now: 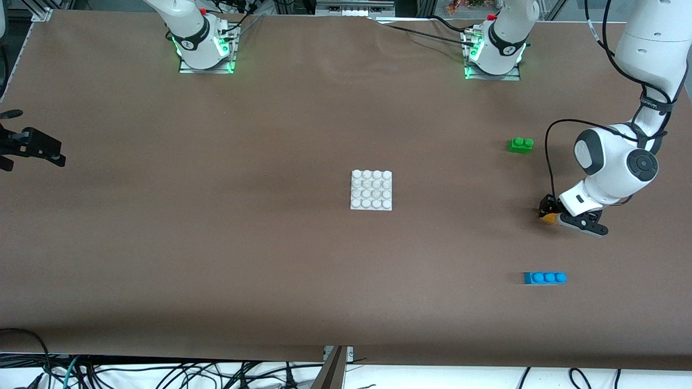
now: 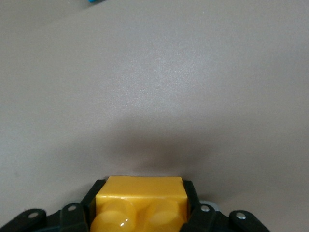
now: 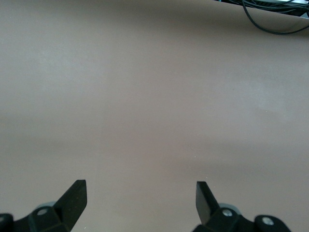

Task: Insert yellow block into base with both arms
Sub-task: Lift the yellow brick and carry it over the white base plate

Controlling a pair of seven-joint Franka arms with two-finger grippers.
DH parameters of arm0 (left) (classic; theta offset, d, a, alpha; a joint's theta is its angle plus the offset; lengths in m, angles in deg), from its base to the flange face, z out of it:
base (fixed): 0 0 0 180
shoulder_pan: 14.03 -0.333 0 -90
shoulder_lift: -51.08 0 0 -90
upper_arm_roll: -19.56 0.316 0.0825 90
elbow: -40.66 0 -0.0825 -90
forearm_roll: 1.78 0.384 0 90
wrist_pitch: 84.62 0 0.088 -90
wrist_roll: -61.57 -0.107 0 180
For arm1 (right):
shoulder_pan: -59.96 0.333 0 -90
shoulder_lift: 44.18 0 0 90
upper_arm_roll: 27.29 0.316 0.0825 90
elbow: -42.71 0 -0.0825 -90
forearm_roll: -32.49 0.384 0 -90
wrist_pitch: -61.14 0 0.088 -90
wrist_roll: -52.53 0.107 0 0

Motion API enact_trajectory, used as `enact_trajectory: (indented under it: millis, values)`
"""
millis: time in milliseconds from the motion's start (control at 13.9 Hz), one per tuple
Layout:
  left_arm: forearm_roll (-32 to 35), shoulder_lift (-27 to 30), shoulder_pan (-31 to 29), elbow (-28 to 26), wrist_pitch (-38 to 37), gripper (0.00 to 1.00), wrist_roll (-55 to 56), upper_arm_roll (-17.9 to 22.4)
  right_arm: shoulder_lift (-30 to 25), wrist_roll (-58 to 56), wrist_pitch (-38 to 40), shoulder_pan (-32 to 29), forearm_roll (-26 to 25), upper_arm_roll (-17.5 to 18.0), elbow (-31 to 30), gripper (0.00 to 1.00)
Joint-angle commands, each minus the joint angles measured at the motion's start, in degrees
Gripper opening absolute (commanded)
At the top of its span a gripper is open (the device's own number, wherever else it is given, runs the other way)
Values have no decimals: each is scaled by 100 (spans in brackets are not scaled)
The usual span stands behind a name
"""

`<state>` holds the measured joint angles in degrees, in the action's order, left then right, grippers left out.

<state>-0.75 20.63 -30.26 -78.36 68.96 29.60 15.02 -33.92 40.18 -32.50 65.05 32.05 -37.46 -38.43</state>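
My left gripper [image 1: 547,212] is closing on the yellow block [image 1: 550,218], low at the tabletop toward the left arm's end. In the left wrist view the block [image 2: 141,200] sits between the black fingers [image 2: 94,199], with its two studs showing. I cannot tell whether it still touches the table. The white base [image 1: 371,189], a 4x4 stud plate, lies flat mid-table, well apart from both grippers. My right gripper [image 1: 33,147] waits open and empty at the right arm's end; the right wrist view shows its gripper [image 3: 140,195] over bare table.
A green two-stud brick [image 1: 520,145] lies farther from the front camera than the left gripper. A blue three-stud brick [image 1: 545,277] lies nearer to it, and its corner shows in the left wrist view [image 2: 96,1]. Cables hang along the table's front edge.
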Motion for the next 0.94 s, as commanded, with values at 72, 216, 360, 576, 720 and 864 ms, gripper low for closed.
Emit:
enact_trajectory:
  millis: [72, 216, 360, 576, 720, 864]
  values:
    - [126, 135, -12, 10, -72, 25, -170, 24, -16, -49, 4, -34, -44, 51, 29, 100]
    - [126, 311, -3, 219, -579, 25, -135, -11, -7, -49, 4, -34, -44, 51, 29, 100]
    - [117, 408, 15, 693, -1553, 25, -4, -72, -7, -40, 13, -34, -44, 51, 29, 100]
    - [29, 522, 111, 1327, -2882, 26, 531, -317, -16, -49, 13, -34, -44, 51, 29, 100]
    - [38, 645, 111, 1687, -3559, 26, 1363, -765, -16, -40, 21, -34, -44, 51, 29, 100]
    - [73, 637, 146, 2022, -3991, 26, 2112, -1222, -16, -40, 21, -34, -35, 51, 29, 100]
